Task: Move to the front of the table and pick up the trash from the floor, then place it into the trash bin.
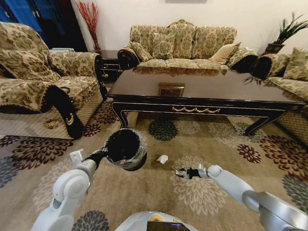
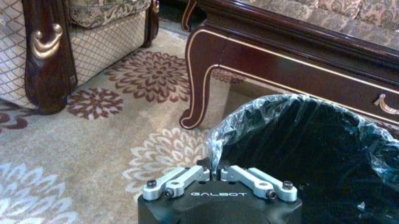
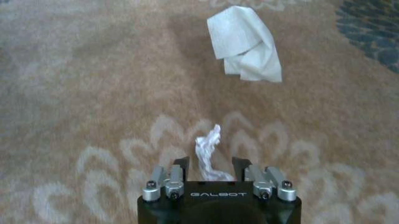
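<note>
The left claw (image 2: 218, 179), pressed together on the rim, holds the trash bin (image 1: 126, 149) tilted above the carpet (image 1: 159, 202). The right claw (image 3: 210, 164), low over the carpet, is spread around a twisted white scrap (image 3: 208, 154). A crumpled white paper wad (image 1: 162, 159) lies between bin and right claw, before the dark tabletop (image 1: 207, 89).
</note>
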You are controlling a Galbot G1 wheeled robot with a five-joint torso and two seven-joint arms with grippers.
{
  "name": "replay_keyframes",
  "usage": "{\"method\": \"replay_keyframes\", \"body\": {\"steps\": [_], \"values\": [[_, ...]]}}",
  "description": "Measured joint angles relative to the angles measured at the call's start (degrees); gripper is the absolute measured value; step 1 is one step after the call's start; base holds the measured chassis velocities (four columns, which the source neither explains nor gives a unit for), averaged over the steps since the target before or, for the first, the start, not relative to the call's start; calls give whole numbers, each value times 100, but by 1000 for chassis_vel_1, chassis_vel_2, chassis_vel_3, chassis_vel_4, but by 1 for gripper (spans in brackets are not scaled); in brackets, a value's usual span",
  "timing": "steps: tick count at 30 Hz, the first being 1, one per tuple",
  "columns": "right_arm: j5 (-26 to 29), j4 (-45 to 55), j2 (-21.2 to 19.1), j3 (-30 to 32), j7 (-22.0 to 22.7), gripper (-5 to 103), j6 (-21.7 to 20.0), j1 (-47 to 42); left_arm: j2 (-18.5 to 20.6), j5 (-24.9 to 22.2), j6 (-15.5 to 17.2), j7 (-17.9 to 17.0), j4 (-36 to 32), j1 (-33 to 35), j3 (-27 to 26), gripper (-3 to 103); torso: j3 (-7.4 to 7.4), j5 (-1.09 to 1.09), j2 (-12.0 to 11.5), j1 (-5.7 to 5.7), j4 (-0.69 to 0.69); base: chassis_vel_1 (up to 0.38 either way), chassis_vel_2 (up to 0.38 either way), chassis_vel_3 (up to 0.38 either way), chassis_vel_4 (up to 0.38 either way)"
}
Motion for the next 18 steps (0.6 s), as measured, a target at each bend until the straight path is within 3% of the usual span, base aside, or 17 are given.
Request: {"method": "replay_keyframes", "body": {"steps": [5, 8, 10, 14, 18], "values": [[-28, -13, -8, 62, -14, 34, 23, -20, 11, 1, 0, 1, 24, -17, 21, 4, 0, 0, 0, 0, 1, 0, 0, 0, 0], [-46, -18, 4, 79, -69, 18, 40, -53, 7, 7, 0, 3, 35, -21, 37, 4, 0, 1, 0, 0, 0, 0, 0, 0, 0], [-51, -22, 12, 81, -73, 18, 46, -63, 7, 7, 0, 3, 35, -22, 37, 4, 0, 1, 0, 0, 0, 0, 0, 0, 0], [-106, -29, 23, 87, -98, 3, 65, -88, 13, 7, 0, 6, 34, -14, 17, 4, 0, 0, 0, 0, 0, 0, 0, 0, 0], [-142, -19, 15, 140, -132, 0, 102, -105, 19, 7, 0, 6, 26, -2, 2, 4, 0, 1, 0, 0, 1, 0, 0, 0, 0]]}}
